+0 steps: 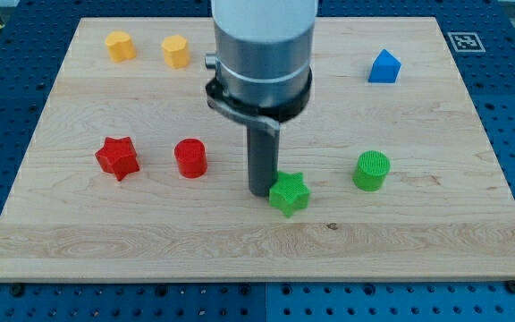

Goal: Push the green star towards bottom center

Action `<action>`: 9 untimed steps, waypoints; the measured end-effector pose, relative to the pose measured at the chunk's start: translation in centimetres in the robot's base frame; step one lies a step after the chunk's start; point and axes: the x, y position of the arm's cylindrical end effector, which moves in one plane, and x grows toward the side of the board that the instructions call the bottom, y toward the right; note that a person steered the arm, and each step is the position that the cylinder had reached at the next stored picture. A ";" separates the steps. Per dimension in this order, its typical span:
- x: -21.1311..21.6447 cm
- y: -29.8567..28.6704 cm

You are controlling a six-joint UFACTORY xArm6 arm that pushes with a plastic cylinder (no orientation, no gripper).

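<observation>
- Near the middle of the wooden surface [418, 241], slightly toward the view's bottom: green star [289, 193], lying flat, used below as the landmark.
- Just at the star's upper-left edge: my tip [260, 191], touching or all but touching the star; cannot tell which.
- Above the star: dark rod rising into a grey cylindrical arm housing [262, 54] that hides part of the surface behind it.
- No hand on this arm, so no open or closed state to report; only the bare rod end.
- To the view's right of the star, near but apart: green cylinder [371, 171], upright.
- To the view's left of the star: red cylinder [190, 158], and farther left the red star [117, 157].
- Far up and right of the star: blue block [384, 67], peaked on top.
- Far up and left of the star: two yellow-orange blocks [121, 46] and [175, 51], side by side, exact shapes unclear.
</observation>
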 end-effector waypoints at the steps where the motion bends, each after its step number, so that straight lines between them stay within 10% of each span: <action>1: 0.9 -0.1; 3: -5.2 -0.3; 9: -0.8 7.6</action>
